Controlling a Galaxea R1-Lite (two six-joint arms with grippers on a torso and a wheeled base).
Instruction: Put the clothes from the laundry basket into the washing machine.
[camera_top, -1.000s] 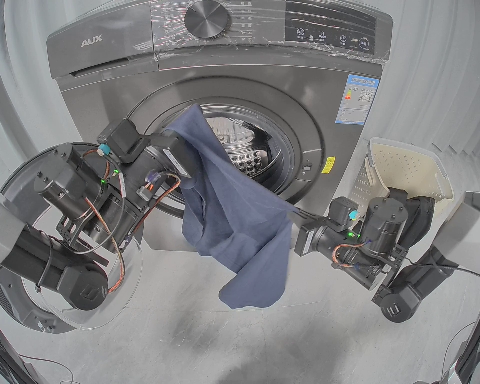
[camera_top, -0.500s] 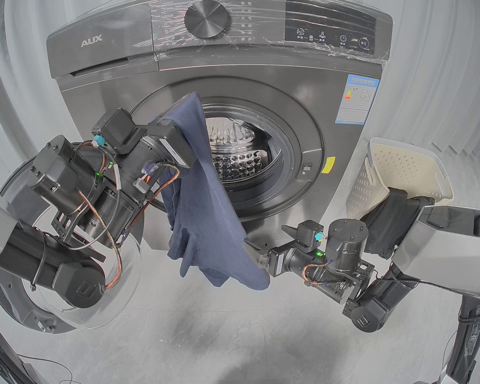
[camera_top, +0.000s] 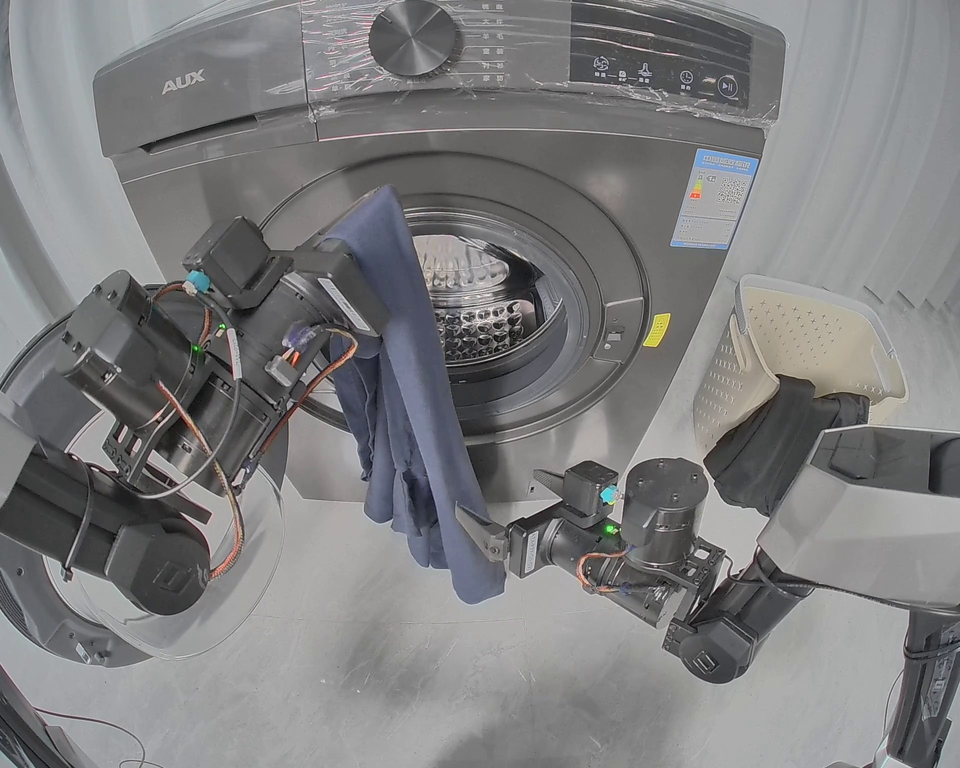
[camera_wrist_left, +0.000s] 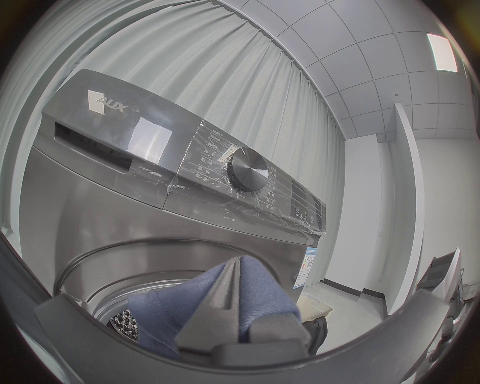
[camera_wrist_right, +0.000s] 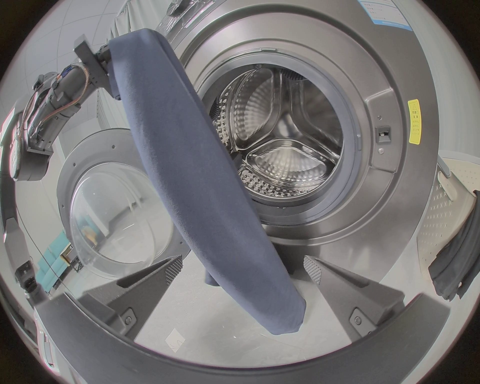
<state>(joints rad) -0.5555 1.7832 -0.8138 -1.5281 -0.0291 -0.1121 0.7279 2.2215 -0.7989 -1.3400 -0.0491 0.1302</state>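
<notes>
black arms (camera_top: 150, 400), orange cables (camera_top: 237, 520), green lights (camera_top: 197, 350), teal plugs (camera_top: 196, 284)

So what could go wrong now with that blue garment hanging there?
The blue garment hangs from the left hand outside the drum opening, its long lower end dangling toward the floor. Pushed in like that, the tail might stay out or drag. The open right hand beside that end might miss the limp cloth. The black clothes draped over the laundry basket rim might slip off.
</notes>
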